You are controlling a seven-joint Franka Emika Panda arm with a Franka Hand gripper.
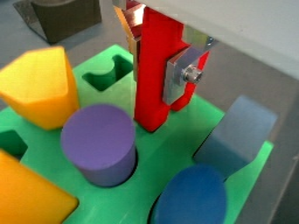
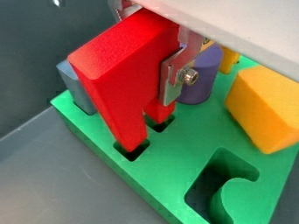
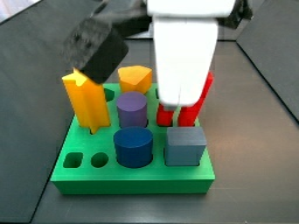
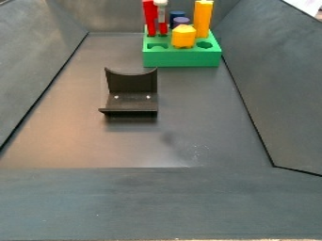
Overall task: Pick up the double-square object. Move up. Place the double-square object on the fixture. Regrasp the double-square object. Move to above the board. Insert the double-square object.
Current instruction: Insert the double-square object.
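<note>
Showing no readable text, labels, brands, numbers or signs anywhere: none on the board (image 2: pixel 111 153), none on the double-square object (image 2: pixel 122 74), none on the fixture (image 4: pixel 128 91), none on the gripper (image 1: pixel 176 83) standing over the board.

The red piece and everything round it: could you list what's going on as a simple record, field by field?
Red piece: double-square object, upright, lower end entering holes in the board
Gripper: gripper above the board, silver fingers clamped on the red piece
Neighbours on board: purple cylinder, blue cylinder, blue-grey cube, yellow pegs
Fixture: fixture on the floor, apart from the board, nothing on it
Insertion depth: cannot tell
</note>
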